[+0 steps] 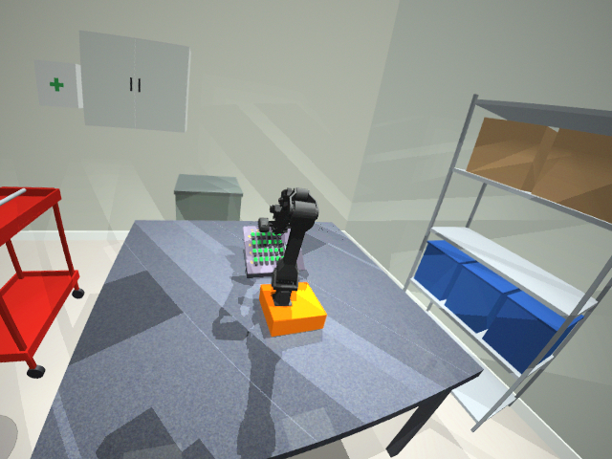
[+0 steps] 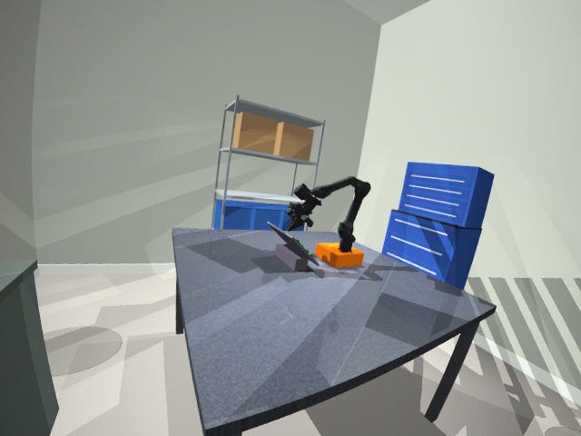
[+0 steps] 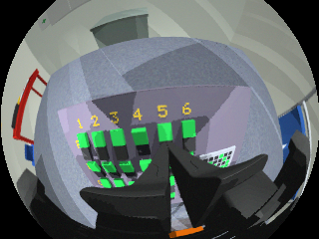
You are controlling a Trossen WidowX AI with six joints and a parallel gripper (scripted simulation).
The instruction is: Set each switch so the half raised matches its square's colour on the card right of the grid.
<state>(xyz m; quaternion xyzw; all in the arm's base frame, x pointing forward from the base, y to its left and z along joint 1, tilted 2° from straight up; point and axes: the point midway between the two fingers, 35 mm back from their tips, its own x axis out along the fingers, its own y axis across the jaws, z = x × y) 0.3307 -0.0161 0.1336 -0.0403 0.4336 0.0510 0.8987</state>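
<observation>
Sitting beneath the fingers (image 1: 264, 230) (image 2: 290, 229) (pressed together) is the tilted switch panel (image 1: 258, 270) (image 2: 284, 234) (image 3: 224, 107).

Table (image 1: 212, 385) (image 2: 281, 328) (image 3: 115, 65): dk blue-grey speckled top w/ thin pale lines, dk edge & legs. Lt & shadow patches across it. On it: orange block (image 1: 298, 324) (image 2: 349, 260) (image 3: 186, 232), arm's foot on top; just beside, on the block's far side, a pale purple panel (image 1: 259, 270) (image 2: 284, 232) (image 3: 219, 112), tilted up on its base (image 2: 290, 259), near edge low, far edge high. Panel & block both sit well in from the table's front edge.
</observation>
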